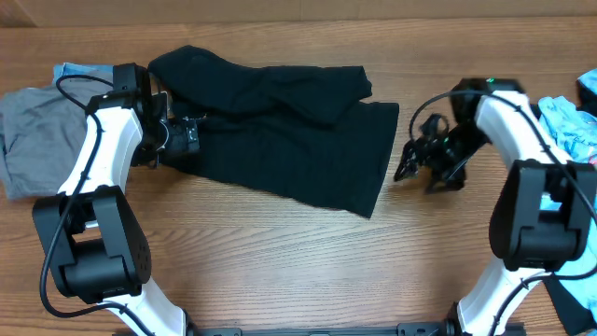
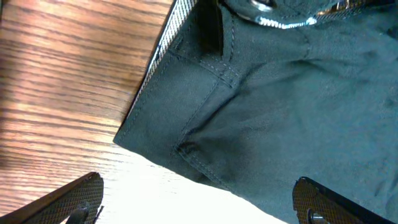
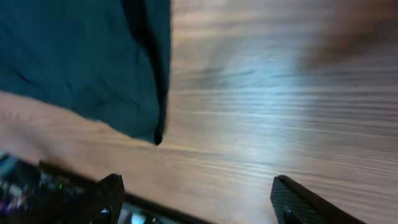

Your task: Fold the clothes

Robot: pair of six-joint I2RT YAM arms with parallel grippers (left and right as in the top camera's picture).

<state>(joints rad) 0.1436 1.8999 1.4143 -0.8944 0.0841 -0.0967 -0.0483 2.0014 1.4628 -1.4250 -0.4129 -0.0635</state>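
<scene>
The clothes [image 1: 280, 131], a large black garment, lie spread across the middle of the table, with one part folded over along the far edge. My left gripper [image 1: 189, 137] sits at the garment's left edge, open. In the left wrist view the waistband corner of the clothes [image 2: 267, 106] fills the frame, with stitched seams, a pale inner band and a metal fastener at the top. My left gripper [image 2: 199, 208] has one finger over bare wood and the other over the cloth. My right gripper [image 1: 409, 168] stands open just right of the garment's right edge. In the right wrist view my right gripper [image 3: 199, 202] is over bare wood, and a corner of the clothes [image 3: 81, 62] shows beyond it.
A grey folded garment [image 1: 33, 131] lies at the left edge behind my left arm, with a bit of light blue cloth [image 1: 75, 72] above it. A light blue printed shirt [image 1: 569, 126] lies at the far right. Bare wood [image 1: 308, 271] runs along the front.
</scene>
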